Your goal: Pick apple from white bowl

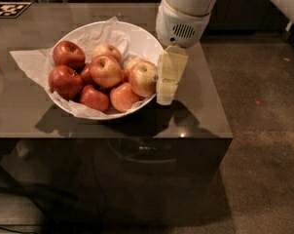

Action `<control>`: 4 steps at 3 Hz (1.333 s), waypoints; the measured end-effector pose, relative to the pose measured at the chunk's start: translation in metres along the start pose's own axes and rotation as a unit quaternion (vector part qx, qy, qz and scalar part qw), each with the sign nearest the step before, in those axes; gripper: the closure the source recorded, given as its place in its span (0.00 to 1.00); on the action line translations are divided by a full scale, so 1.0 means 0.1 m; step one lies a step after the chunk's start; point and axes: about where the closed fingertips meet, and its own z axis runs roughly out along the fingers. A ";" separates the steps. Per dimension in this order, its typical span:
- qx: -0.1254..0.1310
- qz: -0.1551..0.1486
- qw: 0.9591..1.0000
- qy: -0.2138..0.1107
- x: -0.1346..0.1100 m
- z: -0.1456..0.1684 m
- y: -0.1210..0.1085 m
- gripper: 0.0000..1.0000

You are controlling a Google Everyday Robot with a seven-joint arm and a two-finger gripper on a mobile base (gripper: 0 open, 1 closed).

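The white bowl [137, 33] stands on a dark glossy table and is lined with crumpled white paper. It holds several apples. The apple [143, 78], yellow-green with a red blush, lies at the bowl's right side against the rim. My gripper [165, 97] hangs from the white arm [181, 21] and points down at the bowl's right rim, right beside that apple. I cannot see whether it touches the apple.
Dark red apples [68, 54] [65, 80] and several yellow-red apples [106, 70] fill the rest of the bowl. White paper [27, 62] sticks out to the bowl's left. A black-and-white marker [8, 9] lies at the table's far left. The table's right edge [217, 96] is close to the gripper.
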 end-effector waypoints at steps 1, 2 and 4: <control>-0.018 0.000 1.000 0.003 -0.05 0.17 -0.02 0.00; -0.029 0.000 1.000 0.006 -0.09 0.28 -0.04 0.00; -0.033 0.000 0.999 0.010 -0.14 0.32 -0.12 0.00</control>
